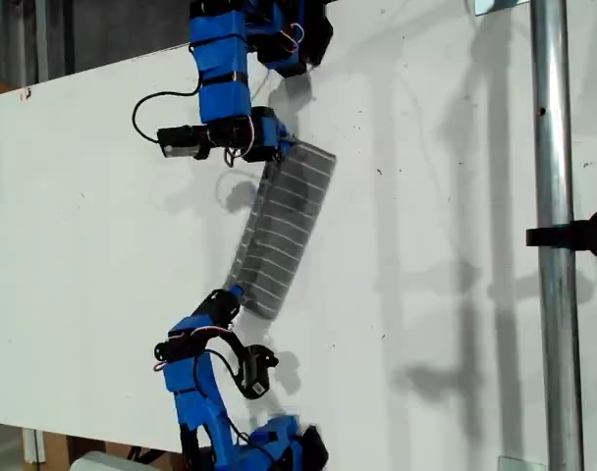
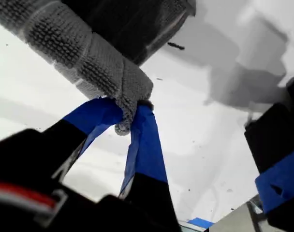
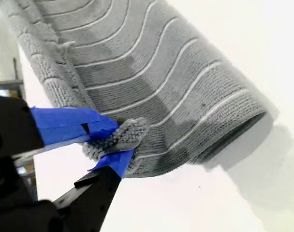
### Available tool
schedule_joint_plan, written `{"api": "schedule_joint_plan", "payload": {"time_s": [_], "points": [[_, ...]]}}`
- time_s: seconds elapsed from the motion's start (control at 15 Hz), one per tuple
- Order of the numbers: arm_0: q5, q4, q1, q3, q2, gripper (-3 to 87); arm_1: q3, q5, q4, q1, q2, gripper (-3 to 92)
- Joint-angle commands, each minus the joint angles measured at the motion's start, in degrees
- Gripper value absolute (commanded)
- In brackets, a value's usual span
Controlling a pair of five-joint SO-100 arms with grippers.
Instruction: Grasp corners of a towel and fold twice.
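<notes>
Two corners were already taken up, one in each gripper, so the grasping part looked done. The towel (image 1: 284, 226) showed in the exterior view as a narrow striped band and not a spread square, running from about 1 o'clock down to 7 o'clock across the middle of the white table (image 1: 456, 245). In the second wrist view its far edge curled over on itself in a soft loop, which suggested to me that the first fold was in hand or just made. The second fold seemed wholly left to do, and the cloth was not yet laid flat.

My first gripper (image 2: 125, 113) had its blue-taped jaws closed tight on a bunched grey corner (image 2: 130, 96), with the rest of the cloth rising away from the pinch and clear of the table there. My second gripper (image 3: 113, 140) was likewise clamped on a crumpled corner (image 3: 123, 135), with the striped body of the towel spreading out just beyond its tips.

From the exterior view, one arm (image 1: 225, 88) met the band at its 12 o'clock end and the other arm (image 1: 195, 363) met it at the 6 o'clock end. I could not tell from the wrist views which of these was first and which second
</notes>
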Motion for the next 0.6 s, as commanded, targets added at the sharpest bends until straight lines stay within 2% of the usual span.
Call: {"api": "schedule_joint_plan", "payload": {"time_s": [0.0, 0.2, 0.33, 0.4, 0.53], "points": [[1.58, 0.26, -4.39, -5.71, 0.35, -2.9, 6.06, -8.79, -4.83, 10.28, 13.89, -0.2], [3.16, -2.11, -5.80, -6.94, 2.11, -2.9, 8.70, -23.64, -7.65, 26.37, 25.31, -0.2], [4.04, -1.93, -5.71, -6.94, 2.72, -2.9, 10.11, -27.42, -7.56, 31.55, 30.32, -0.2], [3.96, -1.14, -5.01, -5.71, 2.72, -2.9, 12.74, -26.19, -8.17, 29.97, 31.55, -0.2], [3.52, -0.97, -2.99, -1.58, 2.99, -2.9, 20.21, -18.54, -11.34, 20.39, 32.26, -0.2]]}}
